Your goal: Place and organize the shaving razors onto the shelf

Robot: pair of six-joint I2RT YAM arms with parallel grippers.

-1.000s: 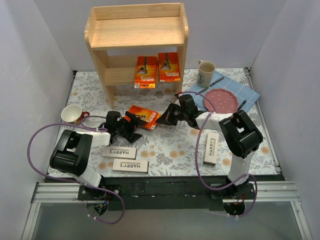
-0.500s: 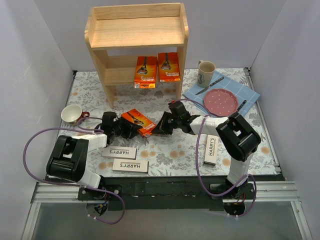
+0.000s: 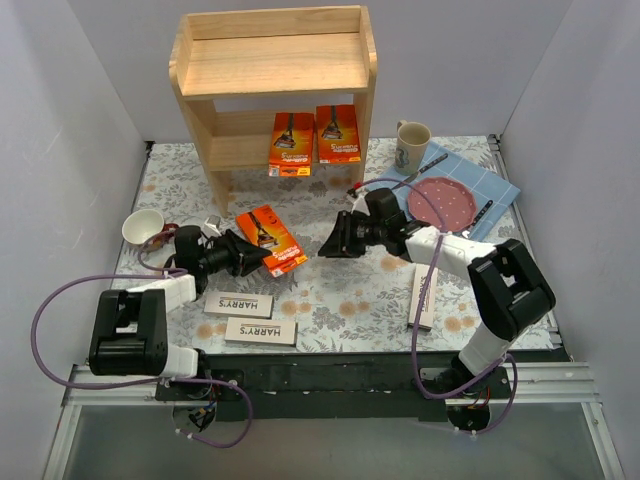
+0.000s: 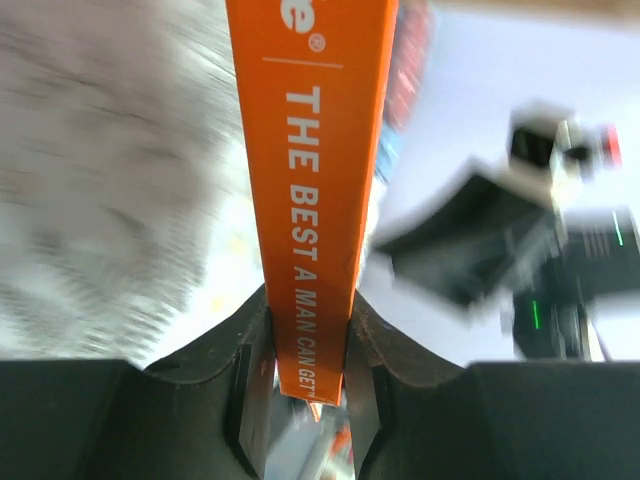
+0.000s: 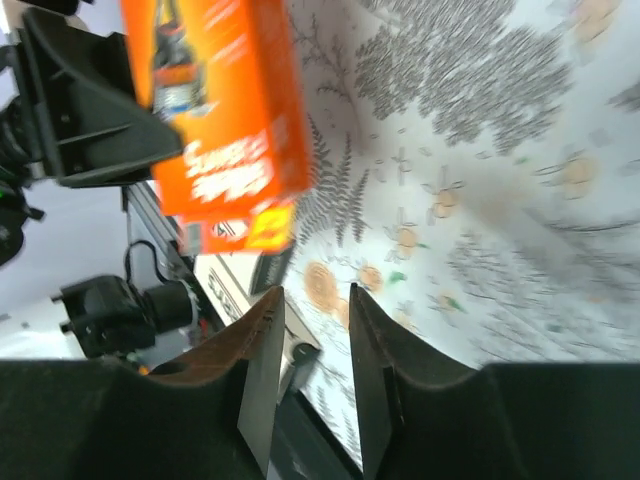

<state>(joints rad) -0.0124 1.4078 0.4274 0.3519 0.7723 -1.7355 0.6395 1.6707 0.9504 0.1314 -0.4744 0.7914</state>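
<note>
Over the desk (image 3: 340, 290), orange pack (image 3: 270, 238) just swapped over — left hand (image 3: 234, 253) clamped on it, right hand (image 3: 327, 247) apart and empty, shelf (image 3: 270, 62) next.

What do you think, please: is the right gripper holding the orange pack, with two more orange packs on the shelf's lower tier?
Not quite: the left wrist view shows the left gripper holding the orange pack; the right gripper stands open. Two more orange packs are on the lower tier of the shelf.
</note>
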